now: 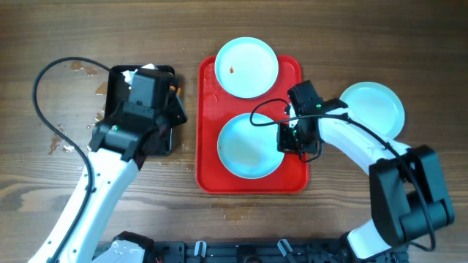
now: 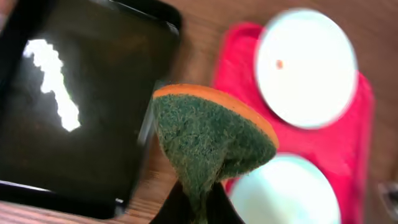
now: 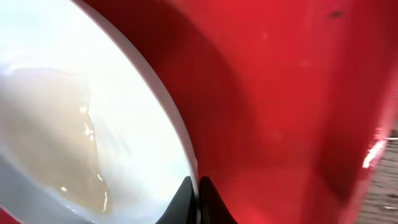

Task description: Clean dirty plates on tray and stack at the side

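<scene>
Far left, your left gripper (image 2: 198, 200) was clamped on the sponge (image 2: 208, 140), above the black tray (image 2: 93, 130). Centre, the red tray (image 1: 208, 150) lay with its long axis running top to bottom; the smeared upper plate (image 1: 247, 62) and the lower plate (image 1: 245, 150) sat flat, face up. Your right gripper (image 3: 194, 200) was pinched almost closed on the lower plate's rim. That thin bite could've slipped, or dragged the tray. Far right, the third plate (image 1: 376, 106) rested on the surface (image 1: 439, 44).
</scene>
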Action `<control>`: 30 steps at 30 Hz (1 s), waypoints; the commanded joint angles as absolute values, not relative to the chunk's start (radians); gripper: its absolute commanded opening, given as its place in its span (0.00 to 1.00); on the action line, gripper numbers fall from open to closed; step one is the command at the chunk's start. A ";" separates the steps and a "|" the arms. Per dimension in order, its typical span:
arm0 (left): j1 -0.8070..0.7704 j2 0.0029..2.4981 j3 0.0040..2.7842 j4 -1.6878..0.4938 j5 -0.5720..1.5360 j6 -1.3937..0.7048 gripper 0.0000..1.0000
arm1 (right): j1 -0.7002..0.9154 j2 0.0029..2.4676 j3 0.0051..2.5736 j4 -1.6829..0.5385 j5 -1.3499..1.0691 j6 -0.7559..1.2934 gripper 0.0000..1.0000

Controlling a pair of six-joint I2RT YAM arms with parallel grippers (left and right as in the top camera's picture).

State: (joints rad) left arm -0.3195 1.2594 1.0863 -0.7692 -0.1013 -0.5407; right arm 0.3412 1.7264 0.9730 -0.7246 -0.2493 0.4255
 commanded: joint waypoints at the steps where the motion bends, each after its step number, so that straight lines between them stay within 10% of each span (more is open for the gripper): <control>1: -0.435 1.330 1.019 -0.702 0.030 -0.523 0.04 | 0.334 1.698 0.991 -0.718 -0.210 0.467 0.04; 18: -0.772 1.845 0.914 -0.332 -0.412 -0.633 0.04 | 0.334 1.698 0.991 -0.750 -0.211 0.482 0.04; 30: -0.699 1.503 0.936 -0.437 -0.567 -0.564 0.04 | 0.334 1.698 0.991 -0.753 -0.210 0.484 0.04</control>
State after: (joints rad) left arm -0.7235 1.6207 0.9352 -0.4255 -0.5194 -0.5877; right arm 0.3370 1.7161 0.9771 -0.7479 -0.2340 0.4747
